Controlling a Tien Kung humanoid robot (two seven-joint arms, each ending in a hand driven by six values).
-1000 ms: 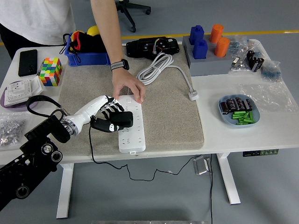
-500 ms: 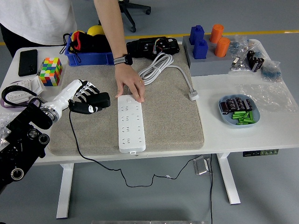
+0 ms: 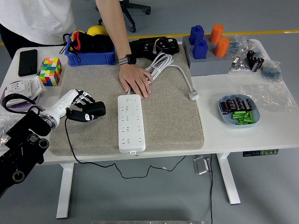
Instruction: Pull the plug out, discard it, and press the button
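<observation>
My left hand (image 3: pixel 80 105) is letting go of the black plug (image 3: pixel 93 112), clear of the strip (image 3: pixel 130 122); a person's hand (image 3: pixel 136 82) steadies the strip's far end.

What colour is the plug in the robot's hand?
Black, seen in the head view: the plug sits in the left hand.

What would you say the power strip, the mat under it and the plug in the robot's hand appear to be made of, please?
The power strip looks like hard white plastic: smooth, slightly glossy, with moulded sockets. The mat beneath it seems to be felt or a similar fabric: grey-beige, matte, with a mottled surface. The plug, in the left hand, appears to be black plastic with a dull sheen, trailing a thin black cord, probably rubber-sheathed.
</observation>
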